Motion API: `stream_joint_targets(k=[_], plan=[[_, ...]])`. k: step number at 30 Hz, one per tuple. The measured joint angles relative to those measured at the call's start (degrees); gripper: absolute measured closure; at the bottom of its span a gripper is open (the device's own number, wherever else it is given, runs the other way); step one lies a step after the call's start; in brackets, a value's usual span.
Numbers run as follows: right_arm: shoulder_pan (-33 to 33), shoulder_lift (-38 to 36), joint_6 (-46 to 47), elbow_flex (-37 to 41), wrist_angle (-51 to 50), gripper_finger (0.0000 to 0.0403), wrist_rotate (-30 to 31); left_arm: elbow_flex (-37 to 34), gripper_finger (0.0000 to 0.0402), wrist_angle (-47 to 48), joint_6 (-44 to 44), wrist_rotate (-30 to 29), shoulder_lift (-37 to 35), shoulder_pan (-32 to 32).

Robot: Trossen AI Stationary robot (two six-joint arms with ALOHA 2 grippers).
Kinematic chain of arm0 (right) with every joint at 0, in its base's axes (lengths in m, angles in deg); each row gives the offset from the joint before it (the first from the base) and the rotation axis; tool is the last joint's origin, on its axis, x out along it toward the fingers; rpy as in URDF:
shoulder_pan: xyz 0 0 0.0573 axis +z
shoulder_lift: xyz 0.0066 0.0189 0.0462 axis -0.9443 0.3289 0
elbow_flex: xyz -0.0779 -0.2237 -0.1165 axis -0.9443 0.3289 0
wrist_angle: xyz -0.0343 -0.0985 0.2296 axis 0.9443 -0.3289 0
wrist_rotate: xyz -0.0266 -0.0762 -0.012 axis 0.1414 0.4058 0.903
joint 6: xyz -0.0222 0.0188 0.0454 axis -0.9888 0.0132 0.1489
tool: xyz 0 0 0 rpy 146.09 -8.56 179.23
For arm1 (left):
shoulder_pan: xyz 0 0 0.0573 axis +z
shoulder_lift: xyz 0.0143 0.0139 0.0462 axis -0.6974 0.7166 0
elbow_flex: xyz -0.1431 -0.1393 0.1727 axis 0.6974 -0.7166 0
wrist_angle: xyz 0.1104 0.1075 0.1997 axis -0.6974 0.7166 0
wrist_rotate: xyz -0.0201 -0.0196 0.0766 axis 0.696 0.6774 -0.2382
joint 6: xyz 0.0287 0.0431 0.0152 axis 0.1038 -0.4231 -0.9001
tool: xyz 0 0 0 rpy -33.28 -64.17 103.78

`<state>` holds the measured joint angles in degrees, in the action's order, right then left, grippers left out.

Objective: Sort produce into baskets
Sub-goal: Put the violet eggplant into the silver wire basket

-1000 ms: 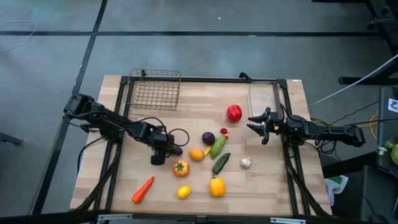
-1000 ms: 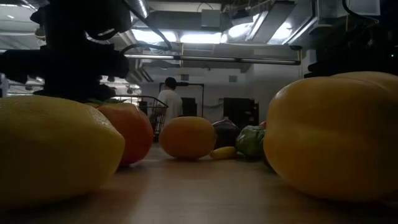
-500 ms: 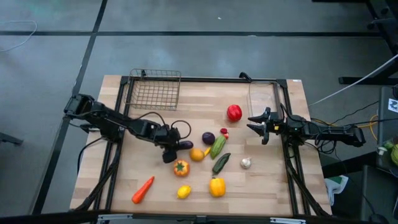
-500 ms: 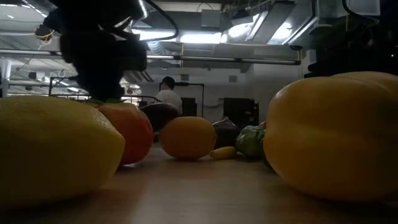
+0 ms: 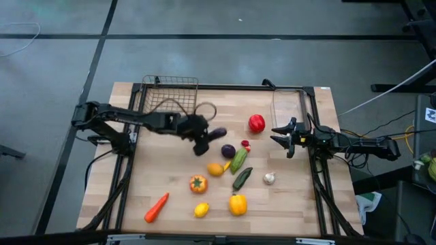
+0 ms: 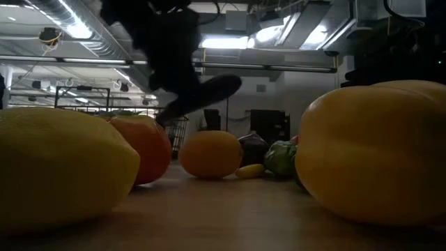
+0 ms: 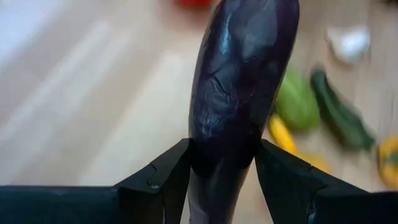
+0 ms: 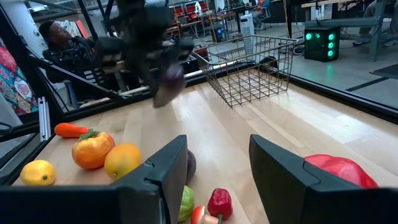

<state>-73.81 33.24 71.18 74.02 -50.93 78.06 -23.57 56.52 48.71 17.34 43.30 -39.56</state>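
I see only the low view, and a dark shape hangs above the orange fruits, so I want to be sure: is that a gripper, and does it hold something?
Observer: Yes, it is the left gripper. The left wrist view shows it shut on a purple eggplant.
Operator: Is it above a basket?
Observer: No. In the high view it is over the table, beside a corner of the wire basket, not above it.
Operator: And where is the right arm?
Observer: The right gripper is open and holds nothing, and it is next to the clear bin.
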Motion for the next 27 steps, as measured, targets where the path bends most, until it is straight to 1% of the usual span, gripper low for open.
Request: stream_joint_targets(k=[6,11,18,23,27], plan=[[0.0,0.0,0.0,0.0,0.0,0.0230,0.0,7.1,0.0229,0.3,0.0,0.0,0.0,7.7],[0.0,0.0,0.0,0.0,0.0,0.0230,0.0,10.8,0.0229,0.4,0.0,0.0,0.0,15.1],[0.0,0.0,0.0,0.0,0.0,0.0230,0.0,11.5,0.0229,1.7,0.6,0.0,0.0,25.1],[0.0,0.0,0.0,0.0,0.0,0.0230,0.0,11.5,0.0229,7.1,3.1,0.0,0.0,30.7],[0.0,0.0,0.0,0.0,0.0,0.0230,0.0,11.5,0.0229,11.9,5.0,0.0,0.0,33.6]])
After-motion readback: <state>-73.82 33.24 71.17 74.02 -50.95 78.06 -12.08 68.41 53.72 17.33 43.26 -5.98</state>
